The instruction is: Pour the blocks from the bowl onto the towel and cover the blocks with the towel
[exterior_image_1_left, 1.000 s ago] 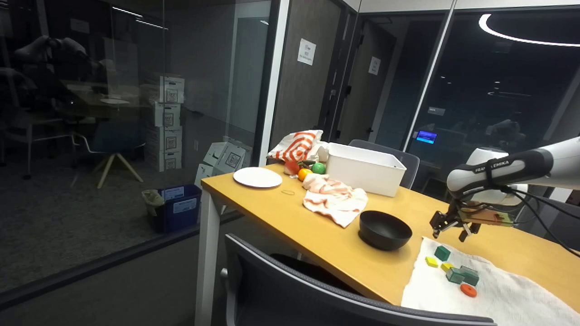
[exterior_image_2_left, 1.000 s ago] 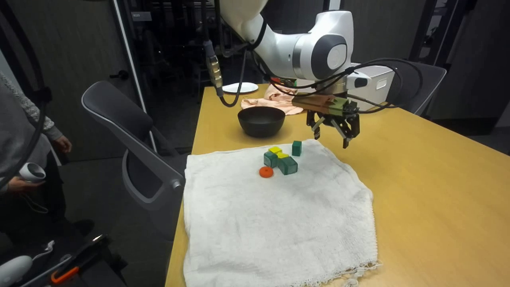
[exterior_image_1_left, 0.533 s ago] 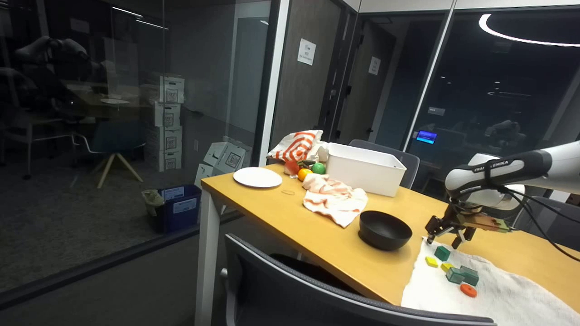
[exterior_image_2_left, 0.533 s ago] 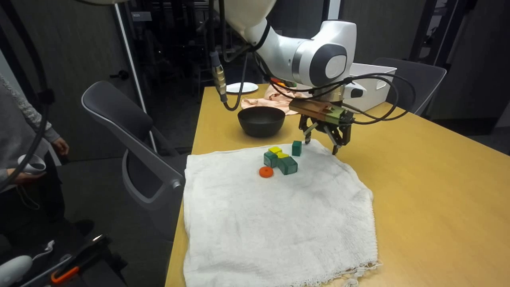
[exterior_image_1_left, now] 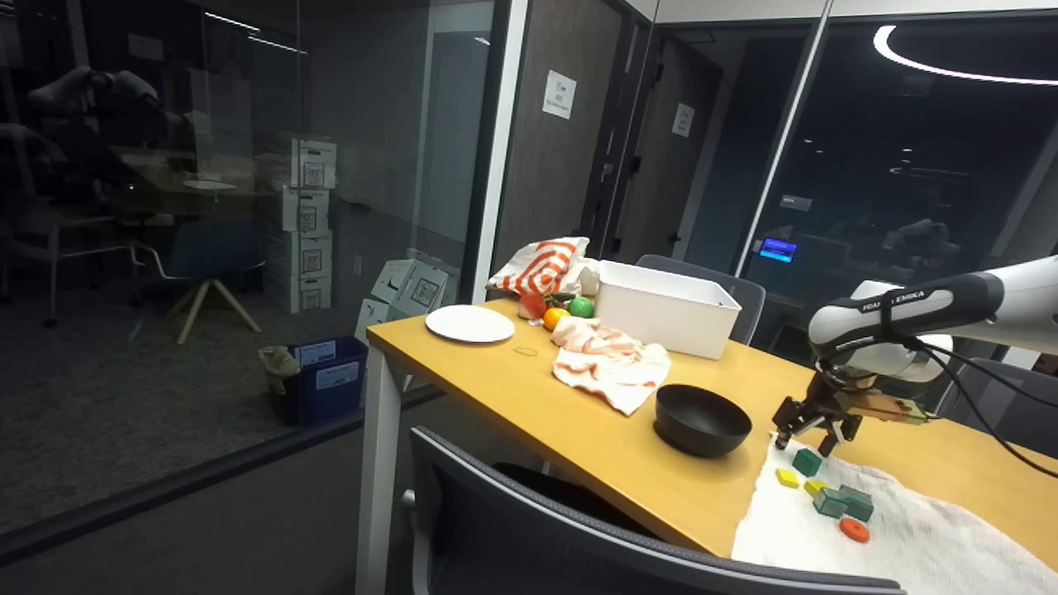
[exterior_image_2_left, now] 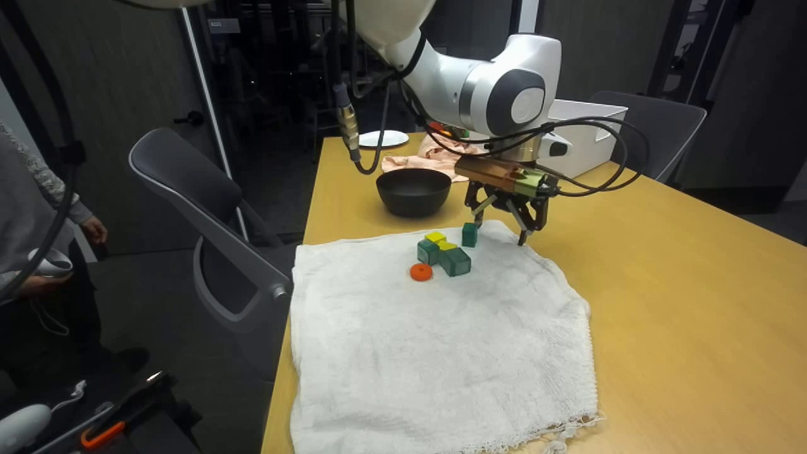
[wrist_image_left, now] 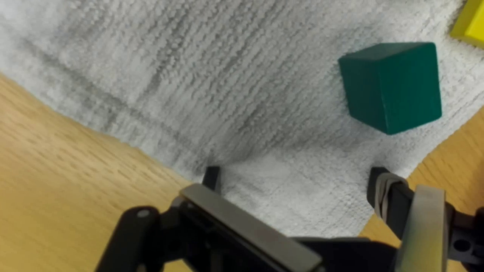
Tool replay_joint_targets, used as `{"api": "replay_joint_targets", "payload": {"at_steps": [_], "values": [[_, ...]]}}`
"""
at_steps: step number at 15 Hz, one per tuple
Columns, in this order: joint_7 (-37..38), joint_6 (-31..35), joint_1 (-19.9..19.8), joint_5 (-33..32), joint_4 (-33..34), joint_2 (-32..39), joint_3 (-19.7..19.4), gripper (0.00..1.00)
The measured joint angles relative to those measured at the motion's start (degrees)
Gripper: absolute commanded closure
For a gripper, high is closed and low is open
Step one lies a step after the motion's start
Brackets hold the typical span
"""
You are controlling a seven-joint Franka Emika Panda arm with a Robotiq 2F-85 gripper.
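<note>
Spanning a corner of the white towel [exterior_image_2_left: 441,353], the end effector [wrist_image_left: 295,174] has its fingers spread wide; whether the tips touch the towel, I cannot tell. A green block [exterior_image_2_left: 470,234] sits near the tips; two yellow blocks [exterior_image_2_left: 435,238], two more green blocks [exterior_image_2_left: 455,261] and a round orange piece [exterior_image_2_left: 421,272] lie clustered beside it, all on the towel. The black bowl [exterior_image_2_left: 413,197] stands upright on the tabletop [exterior_image_2_left: 681,302] nearby.

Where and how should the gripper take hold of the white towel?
Probably by the corner under the open gripper, coming straight down from above. The white towel lies spread on the table, its edges converging towards that corner, so closing jaws could pinch up a fold; the nearby green block is not between them.
</note>
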Motion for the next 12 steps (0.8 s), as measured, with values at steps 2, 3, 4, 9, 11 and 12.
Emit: {"api": "replay_joint_targets", "payload": {"at_steps": [2,3,4,9,11,12], "values": [[-1.20,-0.22,0.00,0.00,0.10,0.00,0.00,0.26],[-1.60,-0.25,0.00,0.00,0.15,0.00,0.00,0.35],[-1.94,-0.25,-0.03,0.00,0.28,0.00,0.00,0.42],[-2.63,-0.25,-0.25,0.00,1.02,0.00,0.00,0.79],[-2.78,-0.25,-0.28,0.00,1.30,0.00,0.00,0.93],[-2.83,-0.25,-0.29,0.00,1.45,0.00,0.00,0.94]]}}
